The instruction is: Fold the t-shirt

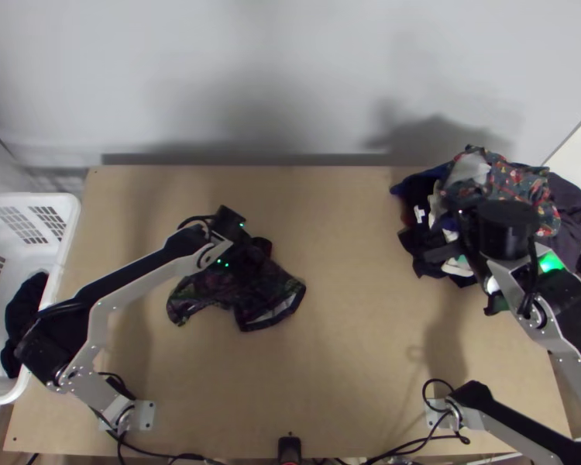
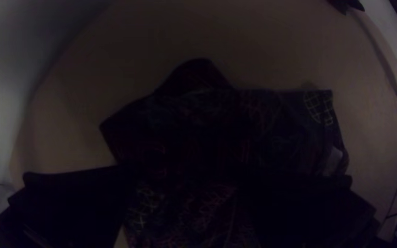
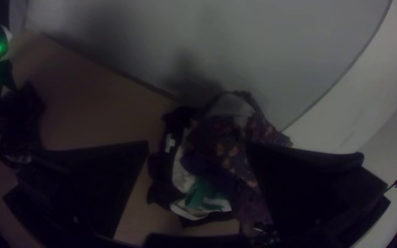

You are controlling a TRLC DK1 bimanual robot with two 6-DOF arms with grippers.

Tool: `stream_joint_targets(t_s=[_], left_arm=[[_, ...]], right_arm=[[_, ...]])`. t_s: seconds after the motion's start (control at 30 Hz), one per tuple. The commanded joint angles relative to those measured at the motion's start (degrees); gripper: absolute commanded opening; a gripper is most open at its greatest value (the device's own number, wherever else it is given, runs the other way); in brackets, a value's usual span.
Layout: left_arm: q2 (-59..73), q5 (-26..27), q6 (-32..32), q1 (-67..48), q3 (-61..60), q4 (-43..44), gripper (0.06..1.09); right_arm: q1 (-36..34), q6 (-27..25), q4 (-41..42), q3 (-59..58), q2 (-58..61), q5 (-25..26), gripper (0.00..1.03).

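Observation:
In the top view my left gripper (image 1: 242, 257) is over the upper part of a dark patterned t-shirt (image 1: 263, 298), which lies bunched on the table's left half with a pale-lined opening toward the near edge. The left wrist view has the left gripper (image 2: 187, 195) open, its wide fingers apart above the t-shirt (image 2: 198, 124); whether it touches the cloth I cannot tell. My right gripper (image 1: 462, 242) is over the clothes pile at the right. From its own wrist the right gripper (image 3: 196, 172) stands open, with the pile beyond and between its fingers.
A mixed pile of clothes (image 1: 507, 180) covers the table's back right corner, partly past its edge. At the left stands a white basket (image 1: 62, 225) with dark cloth (image 1: 23, 310) inside. Cables (image 1: 399, 449) run along the near edge of the table (image 1: 352, 349).

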Motion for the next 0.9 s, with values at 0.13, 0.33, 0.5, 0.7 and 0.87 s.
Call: stream_joint_targets(t_s=[0.13,0.33,0.5,0.7,0.87], left_arm=[[3.4,0.0,0.2,-2.0,1.9,-4.3,0.77],[2.3,0.0,1.7,-1.3,2.2,-3.7,0.33],[-2.6,0.1,2.1,2.1,4.1,-5.5,0.27],[-14.6,9.1,2.2,8.5,12.9,-14.4,0.27],[-24.0,24.5,1.9,16.5,17.4,-22.0,0.28]], right_arm=[[-0.8,0.2,-0.2,-0.1,-1.2,0.0,0.98],[-0.7,0.1,-0.2,-0.4,-1.9,0.0,0.98],[-0.6,0.1,-0.4,-1.8,-3.0,-0.1,0.98],[0.9,0.1,-0.9,-5.2,-5.0,-0.3,0.98],[1.4,0.1,-1.5,-6.0,-5.5,-0.6,0.98]])
